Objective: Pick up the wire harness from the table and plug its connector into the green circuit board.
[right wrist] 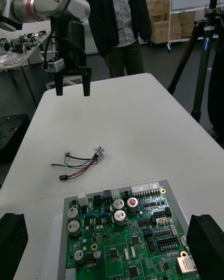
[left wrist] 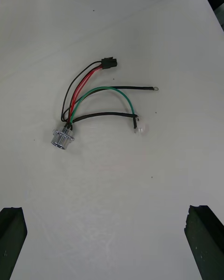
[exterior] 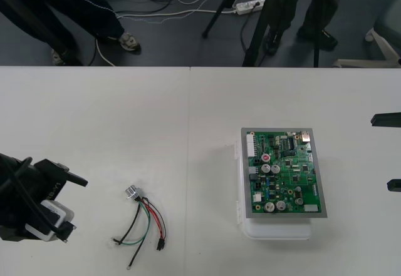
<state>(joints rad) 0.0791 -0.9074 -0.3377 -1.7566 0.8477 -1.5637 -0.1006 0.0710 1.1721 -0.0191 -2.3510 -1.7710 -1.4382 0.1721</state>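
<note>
Lying flat on the pale, smooth counter (exterior: pixel 125 113), the wire harness (exterior: pixel 143 216) is found between the left pincer (exterior: pixel 72 204) and the green circuit board (exterior: pixel 282 173), touching neither. Its plug is not in the board.

Surroundings: a thin seam in the counter top runs between harness and board. Bare counter separates the harness from the left pincer, which hangs above the surface on the harness's left side, released, its black fingers (left wrist: pixel 11 238) standing wide apart. The right pincer (exterior: pixel 390 152) waits at the counter's right edge, just beside the board, likewise released, fingers (right wrist: pixel 205 247) spread.

Materials and shapes: the harness consists of a few thin wires, red, black and green, bent in loose loops. They gather at a round, bright metal socket (exterior: pixel 132 192) with a flange, at the end farther from the robot. The red and black pair ends in a small, black, block-shaped plug (exterior: pixel 160 246). Other wires trail off as loose ends.

The board is rectangular, crowded with silver cylindrical parts, dark chips and white connectors, and rests on a white base (exterior: pixel 276 229) that juts out at its near side.
</note>
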